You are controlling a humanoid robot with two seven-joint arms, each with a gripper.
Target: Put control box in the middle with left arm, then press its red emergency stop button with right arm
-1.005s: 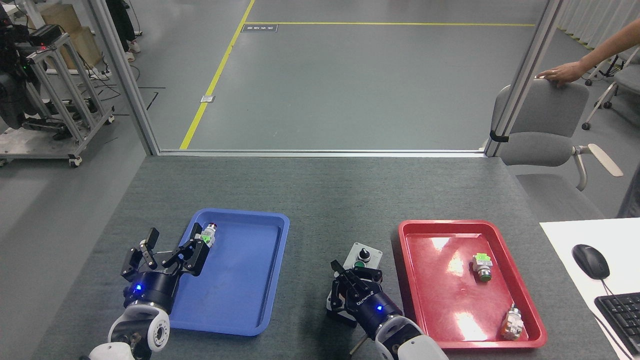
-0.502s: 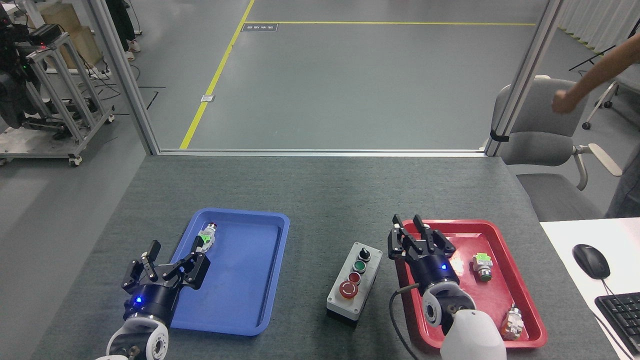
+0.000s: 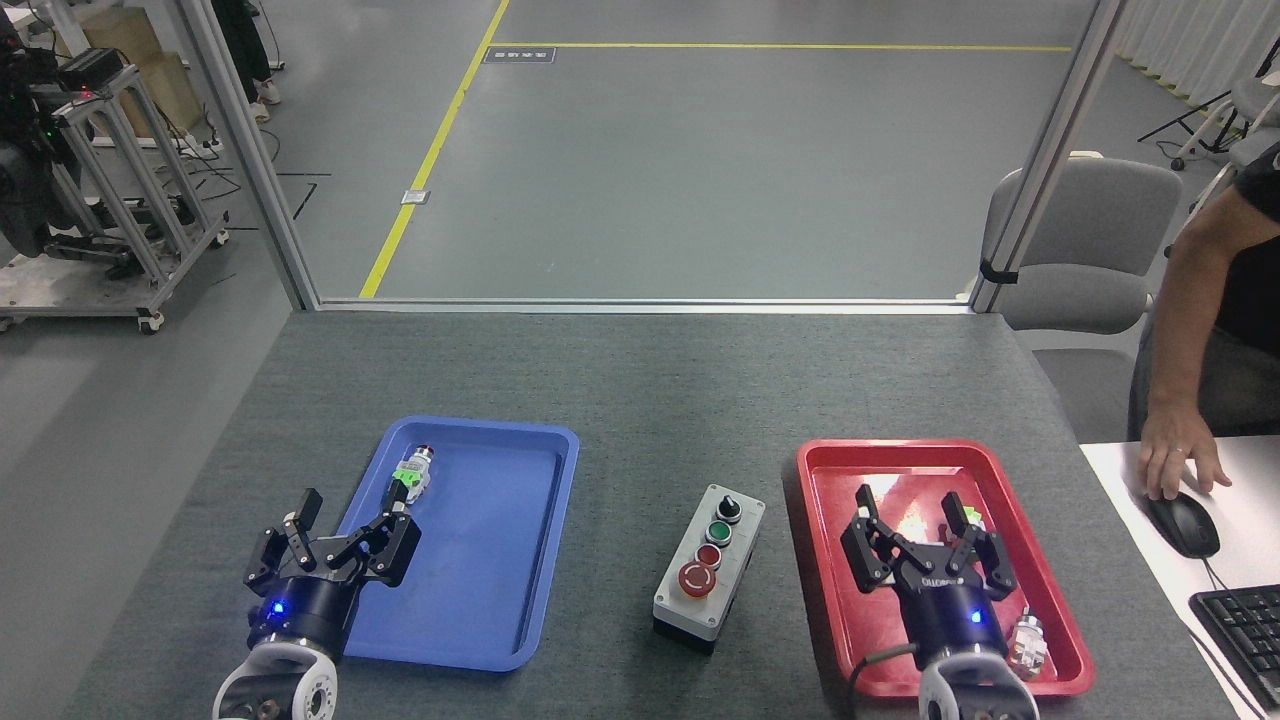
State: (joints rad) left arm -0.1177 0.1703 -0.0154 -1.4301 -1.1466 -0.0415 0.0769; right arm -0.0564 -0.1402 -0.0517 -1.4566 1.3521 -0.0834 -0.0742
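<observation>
A dark-grey felt tabletop point(image 3: 640, 390) fills the lower half of the view, its far edge meeting a metal rail. The control box point(image 3: 708, 570) lies on bare felt between two trays, nearly lengthwise toward the robot: black knob farthest, then the green button, the small red one, and the red emergency stop button point(image 3: 696, 579) nearest. Left of the box is a blue tray point(image 3: 520, 560) with a small switch part point(image 3: 413, 473) in its far left corner. Right of the box is a red tray point(image 3: 830, 520).

The left gripper point(image 3: 335, 525) hangs over the blue tray's left rim, well left of the box, its fingers spread and holding nothing. The right gripper point(image 3: 925, 540) is over the red tray, right of the box and apart from it, its fingers also spread and empty; a small part point(image 3: 1025, 645) lies just beside its wrist.

Beyond the table lies a grey floor point(image 3: 700, 150) with yellow lines. Far left of the box stands a wheeled metal rack point(image 3: 110, 200). Far right are a grey chair point(image 3: 1085, 245) and a white desk point(image 3: 1130, 480), where a person's hand point(image 3: 1178, 460) rests on a black mouse point(image 3: 1185, 525) beside a keyboard point(image 3: 1240, 625).
</observation>
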